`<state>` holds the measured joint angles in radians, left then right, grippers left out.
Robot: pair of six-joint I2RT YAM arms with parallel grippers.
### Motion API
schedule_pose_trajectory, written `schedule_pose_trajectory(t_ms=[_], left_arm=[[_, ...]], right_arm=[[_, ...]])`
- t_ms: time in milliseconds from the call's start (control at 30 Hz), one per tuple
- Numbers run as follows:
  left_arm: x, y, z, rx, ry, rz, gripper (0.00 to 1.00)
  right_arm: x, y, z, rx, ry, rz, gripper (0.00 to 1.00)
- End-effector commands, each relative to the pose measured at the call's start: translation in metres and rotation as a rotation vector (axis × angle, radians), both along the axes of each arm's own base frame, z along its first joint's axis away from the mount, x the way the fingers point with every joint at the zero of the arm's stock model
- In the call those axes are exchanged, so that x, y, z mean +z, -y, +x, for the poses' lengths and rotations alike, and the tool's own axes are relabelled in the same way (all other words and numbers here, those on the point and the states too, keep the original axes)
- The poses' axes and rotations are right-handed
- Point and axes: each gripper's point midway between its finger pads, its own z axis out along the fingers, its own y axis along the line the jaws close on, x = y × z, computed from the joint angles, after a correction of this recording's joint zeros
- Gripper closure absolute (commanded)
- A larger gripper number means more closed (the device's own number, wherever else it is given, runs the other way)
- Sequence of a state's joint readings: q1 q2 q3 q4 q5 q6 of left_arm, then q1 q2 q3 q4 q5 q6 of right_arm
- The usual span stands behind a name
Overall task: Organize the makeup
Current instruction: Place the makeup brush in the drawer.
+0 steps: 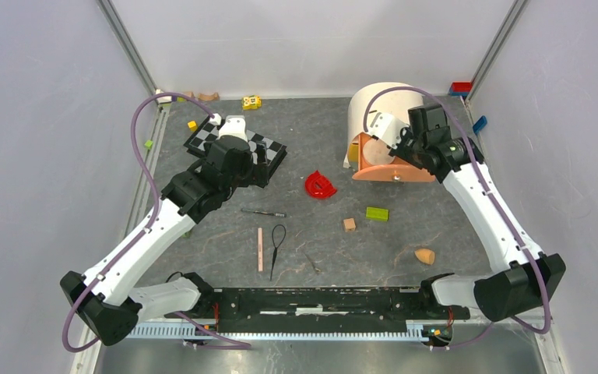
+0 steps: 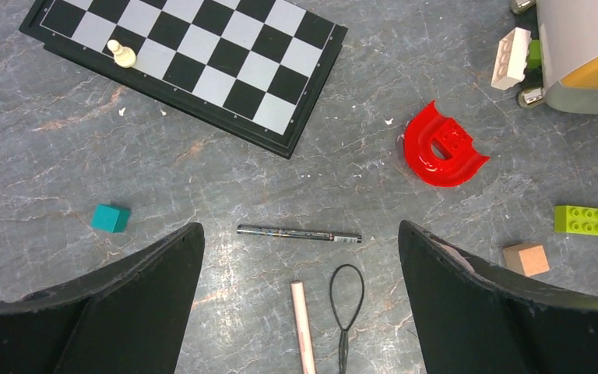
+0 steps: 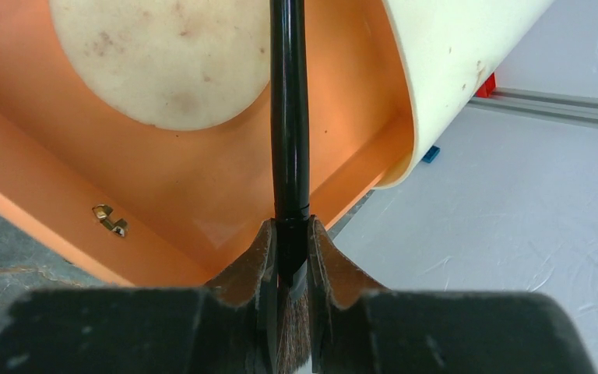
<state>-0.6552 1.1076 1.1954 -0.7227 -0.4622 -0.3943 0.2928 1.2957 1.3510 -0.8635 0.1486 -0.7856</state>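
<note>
My right gripper is shut on a black-handled brush, its neck pinched between the fingers. The handle points into the orange inside of an open cream case. From above, this gripper sits at the case mouth. My left gripper hangs open and empty high over the mat. Below it lie a thin black pencil, a pink stick and a black loop tool. An orange teardrop sponge lies at the near right.
A chessboard with one white pawn lies at the back left, partly under my left arm. A red curved piece, green brick, wooden block and teal cube are scattered on the mat.
</note>
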Motion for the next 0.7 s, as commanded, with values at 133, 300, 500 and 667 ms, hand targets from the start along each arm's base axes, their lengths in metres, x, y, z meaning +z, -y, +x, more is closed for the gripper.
schedule_pose_trajectory(t_ms=[133, 300, 500, 667], left_arm=[[0.003, -0.004, 0.009, -0.001, 0.041, 0.035, 0.0], [0.001, -0.005, 0.011, -0.001, 0.04, 0.042, 0.0], [-0.002, -0.006, 0.012, 0.007, 0.038, 0.046, 0.0], [-0.003, -0.006, 0.012, 0.005, 0.037, 0.048, 0.0]], right_arm=[[0.002, 0.0, 0.013, -0.018, 0.025, -0.02, 0.99], [0.001, -0.002, 0.022, -0.039, 0.037, -0.007, 0.99], [-0.004, -0.003, 0.03, -0.045, 0.035, -0.013, 0.97], [-0.003, -0.008, 0.037, -0.039, 0.062, 0.002, 0.96]])
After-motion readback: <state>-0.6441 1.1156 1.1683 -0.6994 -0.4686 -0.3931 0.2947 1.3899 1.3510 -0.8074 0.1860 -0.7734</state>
